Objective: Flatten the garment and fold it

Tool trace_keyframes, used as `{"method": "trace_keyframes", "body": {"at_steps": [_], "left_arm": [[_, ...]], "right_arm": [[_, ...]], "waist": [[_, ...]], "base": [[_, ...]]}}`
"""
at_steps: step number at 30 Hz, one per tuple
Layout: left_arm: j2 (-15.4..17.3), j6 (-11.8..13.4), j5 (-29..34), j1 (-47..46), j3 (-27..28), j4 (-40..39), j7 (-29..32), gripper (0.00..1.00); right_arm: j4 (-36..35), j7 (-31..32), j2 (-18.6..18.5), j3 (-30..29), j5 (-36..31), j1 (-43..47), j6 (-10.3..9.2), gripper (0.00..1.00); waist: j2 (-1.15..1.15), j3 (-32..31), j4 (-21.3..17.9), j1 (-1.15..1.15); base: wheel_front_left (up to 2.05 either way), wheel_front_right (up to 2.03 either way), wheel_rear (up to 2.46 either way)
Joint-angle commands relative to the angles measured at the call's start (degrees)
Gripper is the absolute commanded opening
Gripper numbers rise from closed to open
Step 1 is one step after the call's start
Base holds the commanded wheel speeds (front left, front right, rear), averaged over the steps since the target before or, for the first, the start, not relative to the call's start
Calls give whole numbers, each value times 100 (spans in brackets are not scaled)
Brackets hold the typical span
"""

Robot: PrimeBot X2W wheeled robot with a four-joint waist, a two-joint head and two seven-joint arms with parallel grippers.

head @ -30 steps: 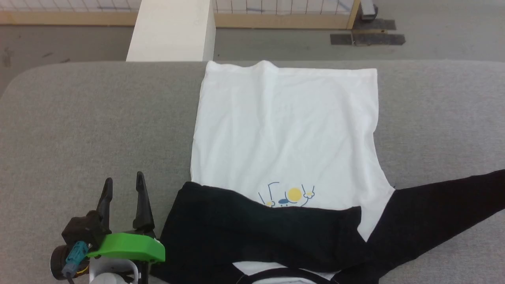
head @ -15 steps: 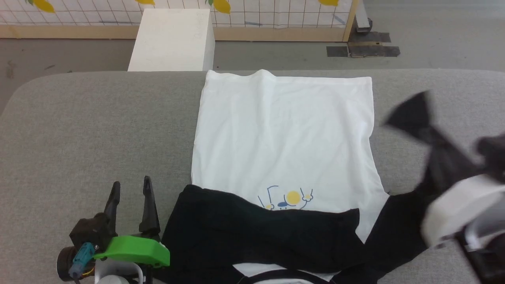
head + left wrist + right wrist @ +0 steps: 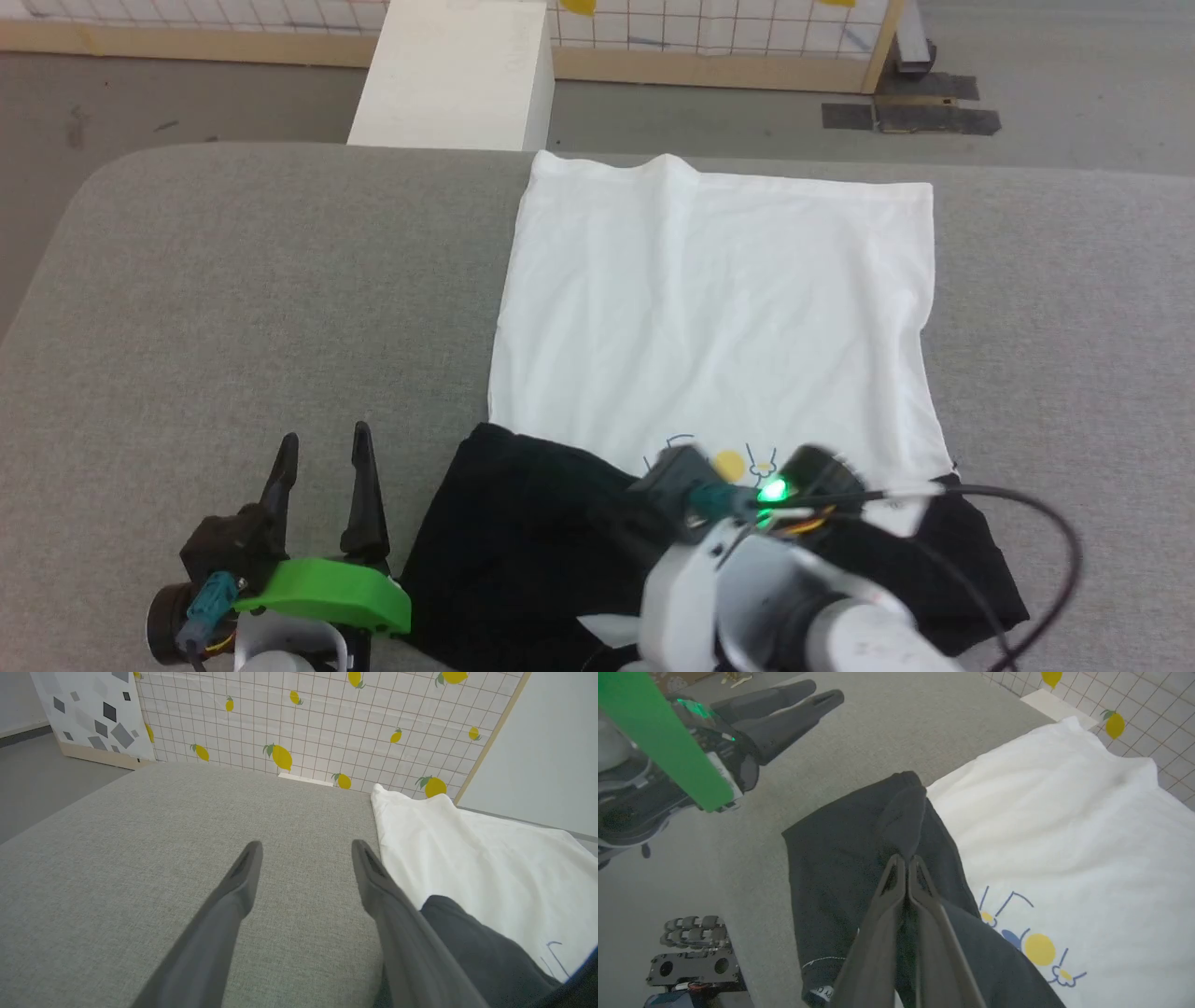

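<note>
Setting: a wide grey fabric-covered tabletop (image 3: 233, 280) with rounded corners, a grey floor (image 3: 187, 93) beyond it, and a white block (image 3: 457, 75) standing against a gridded panel (image 3: 747, 28).

Head view, garment (image 3: 719, 308): it lies right of the tabletop's centre. The white body is spread flat and reaches to the far edge. Black sections are folded across its near end.

Head view, print (image 3: 730, 462): a small yellow circle at the line where white meets black, partly hidden by the right arm (image 3: 775, 597).

Head view, left gripper (image 3: 322, 439): at the lower left, above bare tabletop, beside the black fabric and apart from it.

Left wrist view, jaws: released, both dark fingers spread wide with grey tabletop between them. The white cloth lies to the right of this view, and a black fold sits just beside the right finger.

Left wrist view, background: the panel carries a lemon pattern.

Right wrist view, right gripper (image 3: 906, 861): jaws clenched tight, tips meeting on a raised ridge of the black sleeve, which looks pinched between them.

Right wrist view, surroundings: the yellow circle with thin blue lines shows at the lower right. The left gripper, with a green part, sits at the upper left.
</note>
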Motion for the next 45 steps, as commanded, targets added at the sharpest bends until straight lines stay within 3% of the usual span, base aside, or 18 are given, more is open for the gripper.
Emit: {"method": "trace_keyframes", "body": {"at_steps": [1,9,10,11,17,22,32,40,45], "left_arm": [[23,-27,-62,-130,9,2,-26,100],[-2,16,-74,-121,-15,-29,-26,100],[-5,20,-68,-123,-29,-28,-26,100],[-7,28,-65,-114,-45,-29,-26,100],[77,1,-22,-184,-131,-52,47,100],[307,-173,-31,-660,-218,-112,414,100],[1271,-592,-284,-2932,-564,178,1798,100],[2386,-641,-857,-4648,-1204,619,3402,100],[2692,-618,-1244,-5369,-1212,927,4468,100]], "right_arm": [[248,-108,49,151,85,-123,-9,0],[1709,-376,181,900,550,-396,-9,0],[1798,-447,185,942,585,-439,-9,45],[1848,-510,193,943,649,-452,-9,100],[1565,-1359,292,249,980,-376,-9,100],[949,-2078,341,-742,625,-143,-9,100],[3,-3047,395,-2313,-343,194,-9,100],[-23,-3670,402,-2500,-83,-16,-9,100],[-50,-3834,403,-2493,24,-173,-9,100]], "waist": [[0,58,63,0],[0,142,111,0],[0,145,103,0],[0,145,89,0],[0,142,-98,0],[0,311,-387,0],[0,1274,-1154,0],[0,2127,-1826,0],[0,2545,-2106,0]], "base": [[0,0,0],[0,0,0],[0,0,0],[0,0,0],[0,0,0],[0,0,0],[0,0,0],[0,0,0],[0,0,0]]}}
